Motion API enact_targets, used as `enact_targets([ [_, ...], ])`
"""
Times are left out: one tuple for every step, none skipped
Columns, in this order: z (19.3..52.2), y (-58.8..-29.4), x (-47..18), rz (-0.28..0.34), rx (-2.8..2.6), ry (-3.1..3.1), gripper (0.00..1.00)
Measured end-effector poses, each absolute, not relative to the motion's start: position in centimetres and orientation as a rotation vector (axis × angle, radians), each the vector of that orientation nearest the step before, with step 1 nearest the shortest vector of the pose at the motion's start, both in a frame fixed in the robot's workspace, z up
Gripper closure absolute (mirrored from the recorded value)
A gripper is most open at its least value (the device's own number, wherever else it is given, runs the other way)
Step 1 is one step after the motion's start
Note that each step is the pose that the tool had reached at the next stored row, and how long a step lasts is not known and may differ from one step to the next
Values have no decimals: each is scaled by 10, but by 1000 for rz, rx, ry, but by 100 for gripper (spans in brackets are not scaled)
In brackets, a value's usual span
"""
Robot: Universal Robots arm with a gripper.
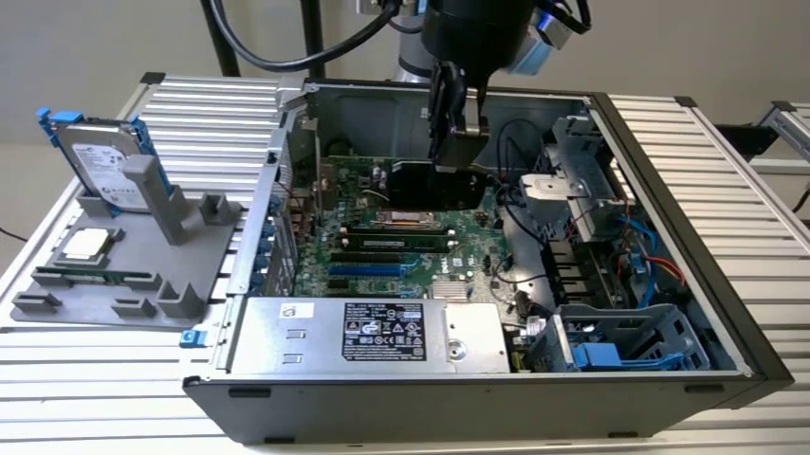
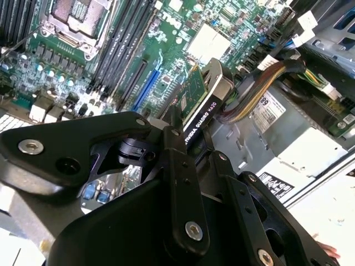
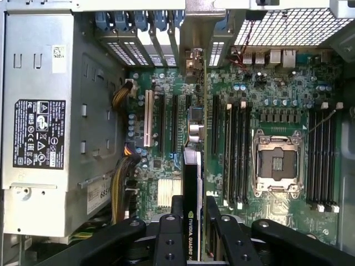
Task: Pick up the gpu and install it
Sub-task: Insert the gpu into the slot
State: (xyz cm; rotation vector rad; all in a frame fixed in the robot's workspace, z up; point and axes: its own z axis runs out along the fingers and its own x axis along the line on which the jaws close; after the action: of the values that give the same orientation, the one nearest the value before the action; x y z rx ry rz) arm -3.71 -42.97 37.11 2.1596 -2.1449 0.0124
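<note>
While clamped edge-on between the hand's (image 3: 191, 221) fingers, gpu (image 3: 192, 183) hanging above the motherboard (image 3: 277, 111) slots

Gpu (image 1: 458, 152) in the hand (image 1: 456, 128), above motherboard (image 1: 405, 237) inside open case (image 1: 708, 237); holder tray (image 1: 114, 284) at exterior view's left on bench (image 1: 114, 379).

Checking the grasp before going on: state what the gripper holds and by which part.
The gripper holds the gpu edge-on by its near end, fingers on both flat faces, above the motherboard.
</note>
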Motion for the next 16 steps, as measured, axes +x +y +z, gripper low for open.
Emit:
enact_targets([
  [371,-430,-37,13,2159,-2145,100],
  [371,-430,-37,13,2159,-2145,100],
  [370,-430,-37,13,2159,-2144,100],
  [369,-430,-37,13,2159,-2145,100],
  [369,-430,-37,13,2159,-2144,100],
  [369,-430,-37,13,2159,-2144,100],
  [369,-430,-37,13,2159,-2144,100],
  [369,-430,-37,13,2159,-2144,100],
  [369,-430,-37,13,2158,-2144,100],
  [368,-430,-37,13,2159,-2144,100],
  [367,-430,-37,13,2159,-2144,100],
  [367,-430,-37,13,2159,-2144,100],
  [366,-430,-37,13,2159,-2144,100],
  [365,-430,-37,13,2159,-2144,100],
  [364,-430,-37,13,2159,-2144,100],
  [363,-430,-37,13,2159,-2144,100],
])
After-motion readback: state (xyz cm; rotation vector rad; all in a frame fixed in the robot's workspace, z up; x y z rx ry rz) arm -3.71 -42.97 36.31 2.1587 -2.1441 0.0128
